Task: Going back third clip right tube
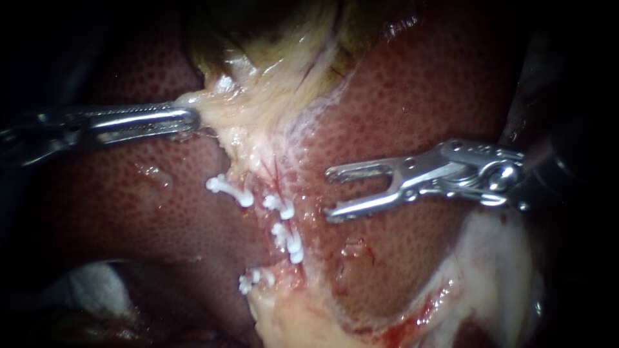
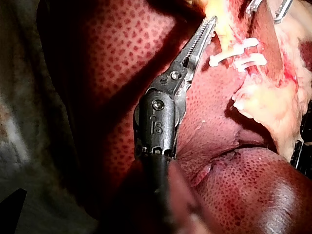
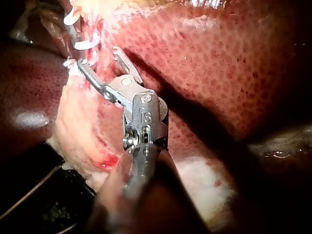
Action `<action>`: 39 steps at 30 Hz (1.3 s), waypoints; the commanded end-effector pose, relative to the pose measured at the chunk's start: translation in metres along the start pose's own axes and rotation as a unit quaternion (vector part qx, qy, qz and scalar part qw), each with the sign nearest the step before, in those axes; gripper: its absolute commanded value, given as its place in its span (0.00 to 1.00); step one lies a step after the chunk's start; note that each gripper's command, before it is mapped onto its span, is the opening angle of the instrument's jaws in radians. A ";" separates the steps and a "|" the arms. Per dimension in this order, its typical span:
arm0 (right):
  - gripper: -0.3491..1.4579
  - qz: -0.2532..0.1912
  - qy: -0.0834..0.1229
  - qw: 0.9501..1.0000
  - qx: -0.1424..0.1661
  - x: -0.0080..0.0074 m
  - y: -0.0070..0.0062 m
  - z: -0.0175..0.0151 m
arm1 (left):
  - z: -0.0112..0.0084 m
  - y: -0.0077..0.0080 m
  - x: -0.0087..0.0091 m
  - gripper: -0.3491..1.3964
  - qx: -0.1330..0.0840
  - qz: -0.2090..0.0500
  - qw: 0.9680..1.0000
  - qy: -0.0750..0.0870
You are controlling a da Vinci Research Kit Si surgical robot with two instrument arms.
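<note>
Clipped already – right instrument just beside the clips, end effector agape and empty, little left but retreat; left instrument clenched on tissue.

The pink right tube runs from twelve to six o'clock. Small white clips sit across it.

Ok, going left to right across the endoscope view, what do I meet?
First the left instrument, jaws shut on pale tissue → white clips → right instrument, jaws open, over the liver.
</note>
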 end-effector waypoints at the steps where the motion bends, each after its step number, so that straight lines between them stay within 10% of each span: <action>1: 0.47 -0.010 -0.001 1.000 0.003 0.0004 -0.0003 -0.0006 | 0.0000 0.0000 0.0000 0.00 -0.001 0.000 1.000 0.000; 17: 0.47 -0.066 -0.002 0.998 0.004 0.0023 -0.0030 -0.0051 | 0.0011 -0.0001 -0.0005 0.00 0.002 0.001 1.000 0.001; 31: 0.47 -0.066 -0.002 0.998 0.004 0.0021 -0.0031 -0.0052 | 0.0110 -0.0006 -0.0048 0.00 -0.008 0.016 1.000 -0.017; 39: 0.47 -0.066 -0.002 0.998 0.004 0.0021 -0.0031 -0.0052 | 0.0121 -0.0005 -0.0053 0.00 -0.012 0.017 1.000 -0.020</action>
